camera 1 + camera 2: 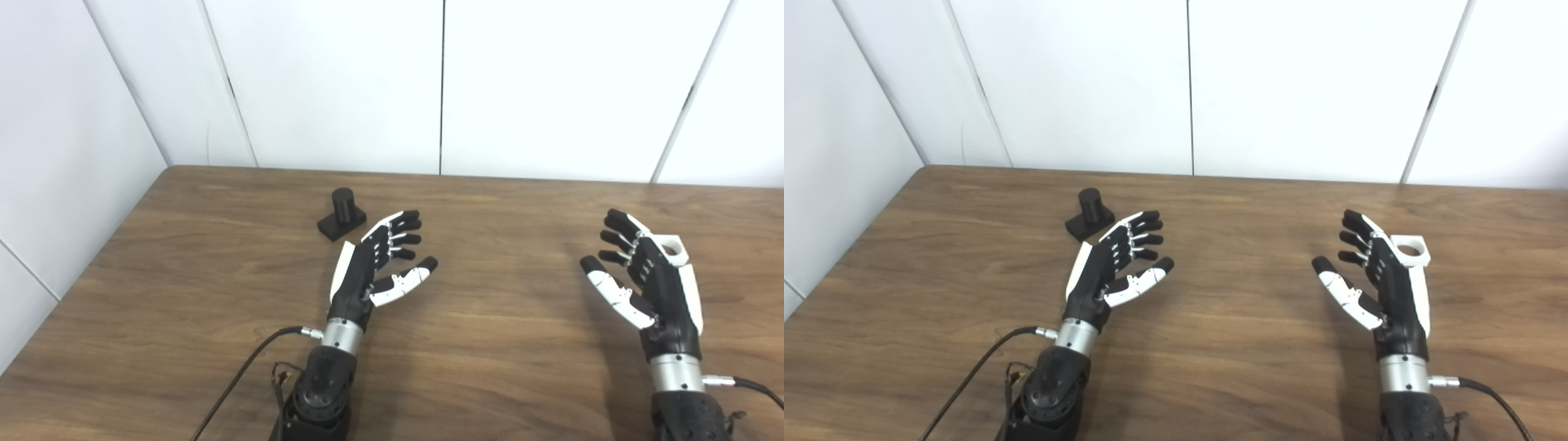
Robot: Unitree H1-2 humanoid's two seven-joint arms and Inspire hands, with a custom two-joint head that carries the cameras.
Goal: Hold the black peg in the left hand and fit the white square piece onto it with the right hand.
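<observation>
The black peg (pixel 342 214), a short cylinder on a square base, stands upright on the wooden table (pixel 490 343), just beyond and left of my left hand. My left hand (pixel 376 263) is open and empty, palm facing right, fingertips a little right of the peg and apart from it. The white square piece (pixel 1411 250), with a round hole, lies flat on the table right behind my right hand. My right hand (pixel 646 278) is open and empty, palm facing left, and partly hides the piece in the left eye view (pixel 672 248).
White wall panels (pixel 441 86) stand behind the table's far edge and along its left side. Cables (pixel 245 367) run from both wrists near the front edge.
</observation>
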